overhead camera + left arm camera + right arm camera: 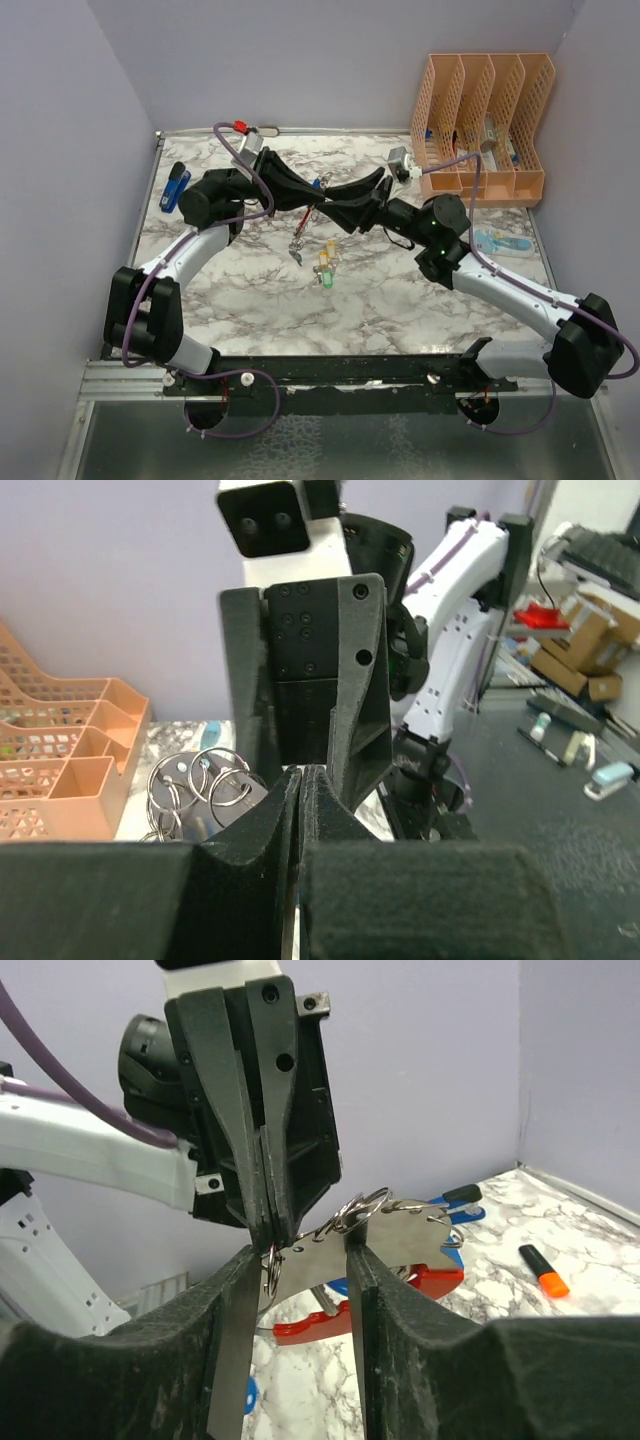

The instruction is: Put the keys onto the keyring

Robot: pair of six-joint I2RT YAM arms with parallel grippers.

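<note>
The keyring [400,1232] is a silver plate carrying several wire rings, with a red side [340,1315] below it, held up above the marble table. My left gripper [264,1222] comes from the left and is shut on the plate's left end; in its own view the jaws [301,772] are pressed together, with the rings [205,780] just to their left. My right gripper [300,1260] is open, one finger on each side of the plate. Both grippers meet over the table's middle [326,200]. A yellow key [329,248] and a green key [324,272] lie on the table below them.
A blue stapler [175,186] lies at the back left. An orange marker [545,1270] rests on the table near the wall. An orange desk organiser [485,125] stands at the back right, with a light blue item [500,243] in front of it.
</note>
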